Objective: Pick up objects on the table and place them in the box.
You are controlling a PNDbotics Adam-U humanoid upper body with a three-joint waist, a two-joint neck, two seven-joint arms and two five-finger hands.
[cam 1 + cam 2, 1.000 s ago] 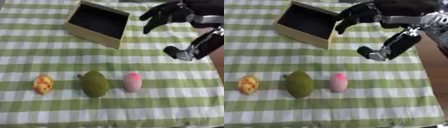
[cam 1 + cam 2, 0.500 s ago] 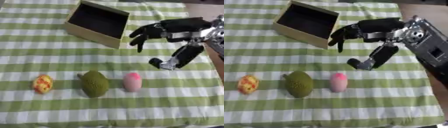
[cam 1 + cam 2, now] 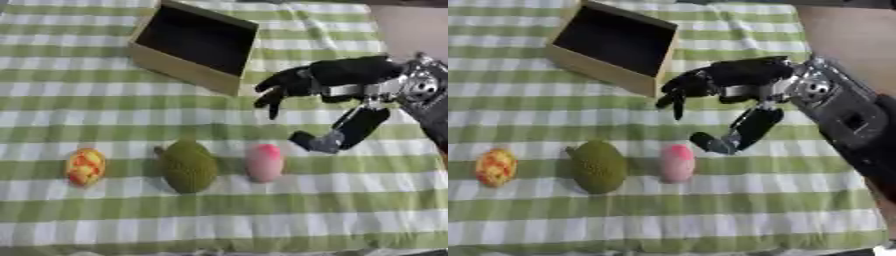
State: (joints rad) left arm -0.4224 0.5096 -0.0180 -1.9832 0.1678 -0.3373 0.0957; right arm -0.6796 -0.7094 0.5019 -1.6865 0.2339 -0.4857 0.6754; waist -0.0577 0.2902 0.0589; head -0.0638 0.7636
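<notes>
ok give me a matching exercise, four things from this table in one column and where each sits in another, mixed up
Things:
1. box
2. pink object
3. green object
4. orange-yellow object

Places:
A. middle of the near row
B. far side of the table, open, nothing seen inside
C. left end of the near row
D. right end of the near row, closest to the right hand

Pairs: 1-B, 2-D, 3-A, 4-C
</notes>
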